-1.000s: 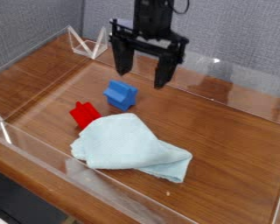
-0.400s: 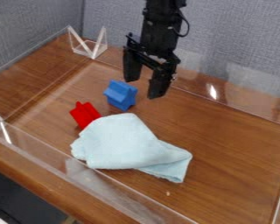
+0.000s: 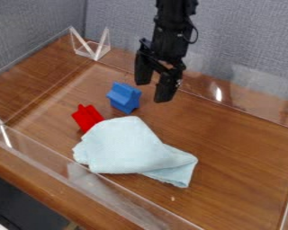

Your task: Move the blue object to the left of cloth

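Blue block [image 3: 123, 97] sits just beside the wide-open, unloaded claw [image 3: 154, 90]; the red block [image 3: 86, 117] and pale cloth [image 3: 134, 149] lie farther from it.

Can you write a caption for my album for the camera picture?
Robot fingers open near blue block, behind towel.

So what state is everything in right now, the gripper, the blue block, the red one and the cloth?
Gripper: open, held above the table, nothing in it.
Blue block: resting on the table, not gripped.
Red block: on the table, beside the cloth.
Cloth: spread out, rumpled.
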Controlling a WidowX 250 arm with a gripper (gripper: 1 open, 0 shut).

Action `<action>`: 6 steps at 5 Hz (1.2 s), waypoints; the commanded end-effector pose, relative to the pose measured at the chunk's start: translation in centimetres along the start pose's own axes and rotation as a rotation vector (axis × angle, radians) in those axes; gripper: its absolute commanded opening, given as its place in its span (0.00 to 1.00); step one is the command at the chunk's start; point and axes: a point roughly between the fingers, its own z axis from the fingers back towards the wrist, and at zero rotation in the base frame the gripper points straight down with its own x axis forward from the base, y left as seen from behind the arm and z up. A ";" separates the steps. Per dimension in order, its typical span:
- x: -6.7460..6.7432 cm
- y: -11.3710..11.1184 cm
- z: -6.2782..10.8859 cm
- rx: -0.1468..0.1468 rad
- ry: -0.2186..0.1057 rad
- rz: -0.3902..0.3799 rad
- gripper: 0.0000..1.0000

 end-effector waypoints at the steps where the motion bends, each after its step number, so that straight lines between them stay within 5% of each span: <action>1: 1.5 0.9 1.6 0.044 -0.045 -0.069 1.00; 3: 3.3 2.4 0.8 0.064 -0.031 -0.176 1.00; 6: 4.8 3.1 0.1 0.072 -0.041 -0.233 1.00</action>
